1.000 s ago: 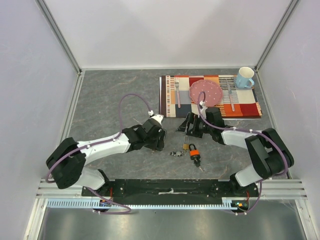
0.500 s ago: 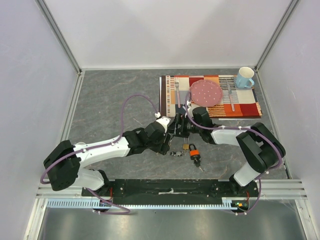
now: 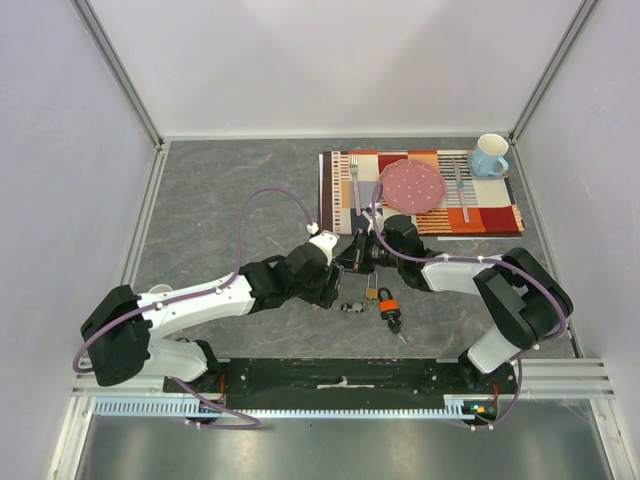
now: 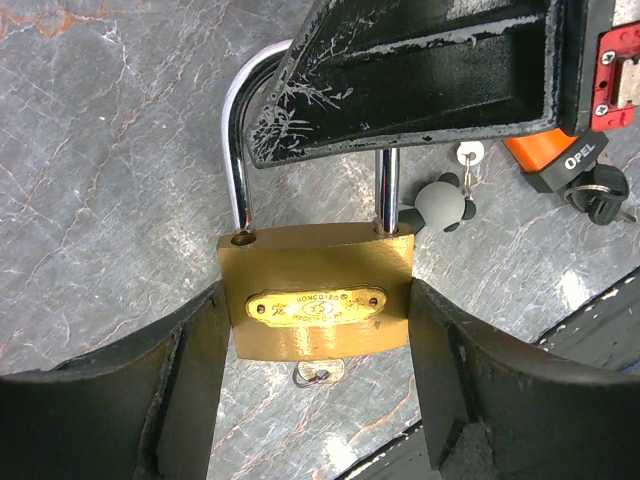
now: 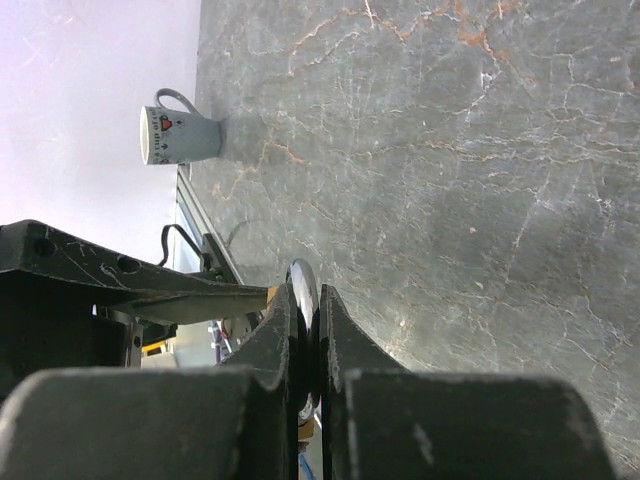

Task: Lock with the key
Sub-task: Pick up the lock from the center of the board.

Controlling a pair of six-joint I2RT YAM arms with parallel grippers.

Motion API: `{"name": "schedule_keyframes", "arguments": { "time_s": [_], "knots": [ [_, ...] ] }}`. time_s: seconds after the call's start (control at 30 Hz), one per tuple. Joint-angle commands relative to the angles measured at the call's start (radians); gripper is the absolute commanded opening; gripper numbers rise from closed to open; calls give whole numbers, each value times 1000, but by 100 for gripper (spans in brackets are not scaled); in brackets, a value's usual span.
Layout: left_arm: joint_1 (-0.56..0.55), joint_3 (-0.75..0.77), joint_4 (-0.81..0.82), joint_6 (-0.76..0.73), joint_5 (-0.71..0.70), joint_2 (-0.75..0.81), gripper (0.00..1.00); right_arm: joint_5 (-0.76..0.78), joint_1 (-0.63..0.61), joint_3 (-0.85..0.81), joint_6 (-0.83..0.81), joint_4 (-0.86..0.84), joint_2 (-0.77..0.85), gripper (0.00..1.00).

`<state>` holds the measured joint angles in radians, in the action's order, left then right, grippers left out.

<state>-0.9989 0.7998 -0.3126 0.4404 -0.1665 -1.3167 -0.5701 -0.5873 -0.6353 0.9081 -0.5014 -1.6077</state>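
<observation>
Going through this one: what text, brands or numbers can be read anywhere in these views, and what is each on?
"OPEL": white letters on the black band of the orange padlock, left wrist view.
Brass padlock: its oval nameplate is engraved, but the lettering is too small to read.
Mug: it carries a small red and dark print, too small to read in the right wrist view.
Top view: nothing is readable.

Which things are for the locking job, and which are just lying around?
For the job: brass padlock, in the left gripper; its shackle, pinched by the right gripper; maybe the keys with grey charm.
Lying about: orange padlock, placemat, pink plate, fork, knife, blue mug.
</observation>
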Motion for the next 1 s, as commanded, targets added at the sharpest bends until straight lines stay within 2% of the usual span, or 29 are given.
{"name": "schedule_keyframes", "arguments": {
  "time_s": [0.0,0.07,0.2,0.3,0.43,0.77,0.97],
  "knots": [
    [-6,47,93,-23,-30,56,30,10,-6,2,-32,-16,45,0],
    [-6,44,95,-28,-27,60,36,18,-5,-6,-47,4,49,0],
    [-3,41,98,-26,-33,85,59,30,-3,-14,-61,24,68,0],
    [6,32,113,-32,-19,115,68,30,1,-17,-66,34,83,0],
    [63,26,148,-39,86,175,72,26,18,-15,-75,53,121,0],
    [425,-92,394,43,727,315,77,15,99,31,-110,80,267,0],
    [450,-102,432,54,818,300,76,36,135,39,-74,115,334,0]
  ]
}}
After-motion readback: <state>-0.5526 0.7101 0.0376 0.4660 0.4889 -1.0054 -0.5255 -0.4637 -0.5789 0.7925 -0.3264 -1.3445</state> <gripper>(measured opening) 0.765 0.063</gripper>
